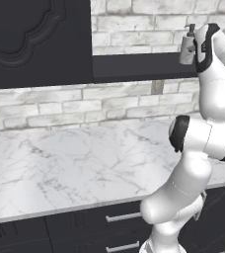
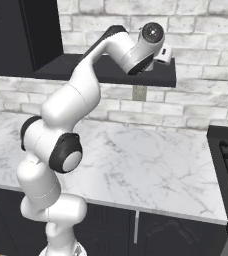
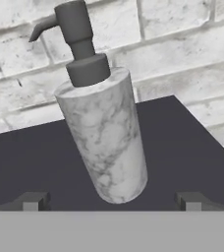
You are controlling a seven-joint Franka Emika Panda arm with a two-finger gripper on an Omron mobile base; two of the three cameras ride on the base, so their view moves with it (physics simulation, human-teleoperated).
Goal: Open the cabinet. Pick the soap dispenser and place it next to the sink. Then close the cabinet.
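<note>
Two dark fingertips of the gripper (image 3: 112, 202) stand spread wide before the light-grey marbled cylindrical soap dispenser (image 3: 106, 140), probably rigid, smooth, best clasped mid-body.

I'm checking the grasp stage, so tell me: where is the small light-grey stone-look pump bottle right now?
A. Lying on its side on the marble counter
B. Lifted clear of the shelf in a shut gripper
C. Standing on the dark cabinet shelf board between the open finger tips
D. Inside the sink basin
C. The light-grey stone-look soap dispenser stands on the flat dark shelf board, with the gripper open and one finger tip on each side of its base.
</note>
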